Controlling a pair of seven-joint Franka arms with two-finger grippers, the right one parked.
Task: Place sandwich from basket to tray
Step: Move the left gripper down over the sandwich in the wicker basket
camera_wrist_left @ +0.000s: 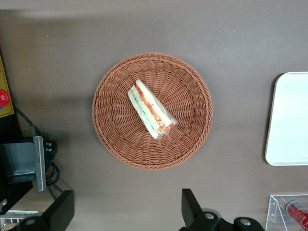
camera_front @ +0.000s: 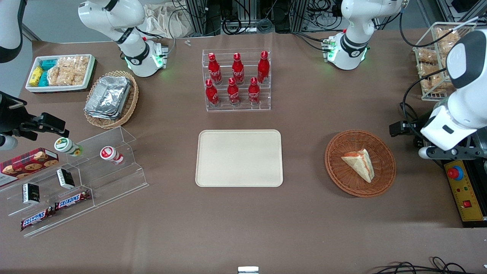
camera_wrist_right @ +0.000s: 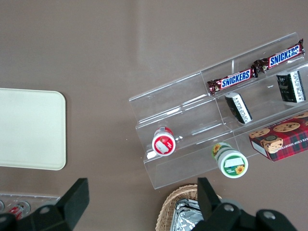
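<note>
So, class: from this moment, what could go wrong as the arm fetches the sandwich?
The sandwich lies tilted on its side in the basket, so the open fingers of the gripper hanging above could squash it or snag the weave. The light basket might also lift or slide, spoiling the carry to the tray.

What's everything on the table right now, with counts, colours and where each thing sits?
sandwich: one, pale bread, in the basket
basket: one, reddish-brown wicker, toward the working arm's end
tray: one, cream, mid-table
cola bottles: six, red, in a clear rack farther from the camera than the tray
foil containers: stacked, silver, in a paler wicker basket
Snickers bars: two, on a clear stepped stand, parked arm's end
gripper: black, open, above the table beside the basket
</note>
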